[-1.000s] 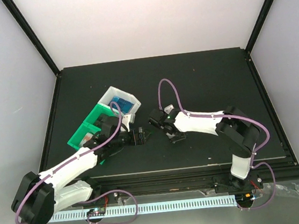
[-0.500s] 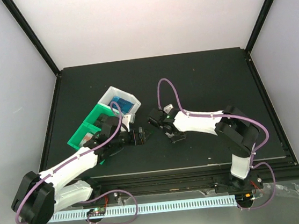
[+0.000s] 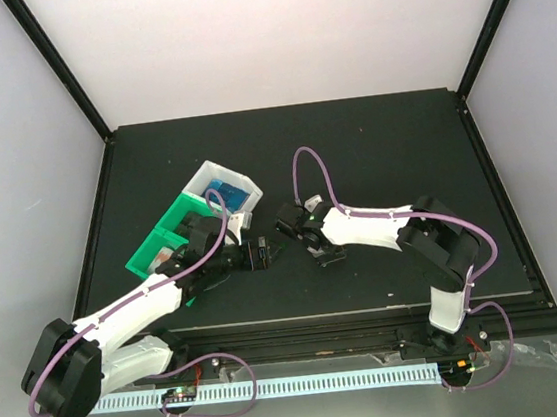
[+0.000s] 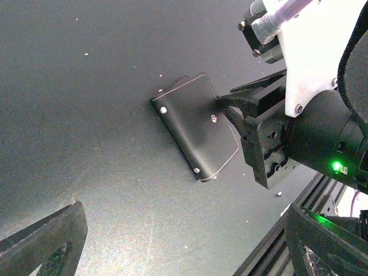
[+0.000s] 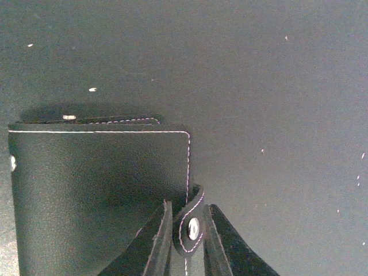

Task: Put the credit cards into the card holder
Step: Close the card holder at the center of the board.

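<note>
The card holder (image 4: 192,123) lies folded on the black table, black side up, with small metal studs showing. From the right wrist it fills the lower left (image 5: 98,184), and its snap strap (image 5: 192,229) sticks out between my right gripper's (image 5: 188,208) two fingers, which press against it from both sides. My left gripper (image 4: 184,210) stands wide open just short of the holder, nothing between its fingers. From above, both grippers meet mid-table, left (image 3: 260,254) and right (image 3: 286,228). A blue card-like thing (image 3: 224,191) lies in the white tray.
A white tray (image 3: 237,181) and a green tray (image 3: 153,251) stand side by side left of centre, right behind my left arm. The table's front rail (image 4: 322,190) runs a fair way off from the holder.
My right gripper's fingers have closed in onto the snap strap, and its wrist has crept slightly left. The left arm and the holder have stayed put.
</note>
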